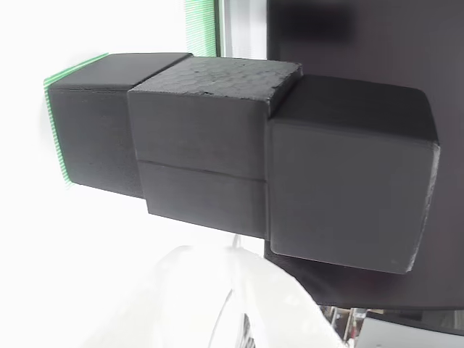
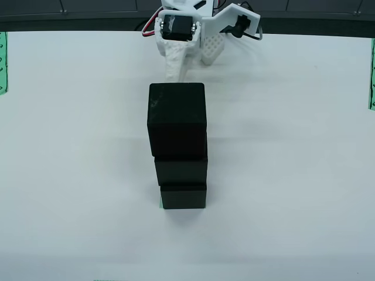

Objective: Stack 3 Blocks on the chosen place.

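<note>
Three blocks standing stacked in one column mid-tabletop (image 2: 293, 175) in view from above: bottom block (image 2: 183, 196) sitting on chosen place (image 1: 59, 123), middle block (image 2: 181, 170) resting on it, top block (image 2: 176, 117) resting on that, slightly offset. Hand (image 2: 193, 55) sitting behind stack, apart from it, near far edge.

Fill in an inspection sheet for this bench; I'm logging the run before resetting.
Surface: white table, bare around the stack.
Job's things: three black blocks stacked, top block, middle block, bottom block; slightly offset. Green patch under the bottom block.
Clutter: nothing seen.
Gripper: gripper behind the stack, shut, holding nothing, apart from the blocks.
Cables: red and black wires at the gripper.
Surroundings: green strips at the table edges; dark screen behind.
</note>
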You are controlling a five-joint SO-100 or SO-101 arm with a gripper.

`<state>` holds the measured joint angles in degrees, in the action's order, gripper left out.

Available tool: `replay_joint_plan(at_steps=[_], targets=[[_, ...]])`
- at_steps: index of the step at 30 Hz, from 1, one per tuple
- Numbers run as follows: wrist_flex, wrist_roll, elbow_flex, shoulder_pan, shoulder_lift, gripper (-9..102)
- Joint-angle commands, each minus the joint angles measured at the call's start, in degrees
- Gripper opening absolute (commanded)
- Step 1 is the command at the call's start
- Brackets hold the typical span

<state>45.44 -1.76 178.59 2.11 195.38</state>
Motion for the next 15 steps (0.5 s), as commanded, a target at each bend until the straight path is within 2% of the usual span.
replay_joint_plan(at_steps=[1,15], targets=[[1.14,0.79,1.76,-0.7,1.32,0],[1.23,0.79,1.76,-1.32,1.32,2]])
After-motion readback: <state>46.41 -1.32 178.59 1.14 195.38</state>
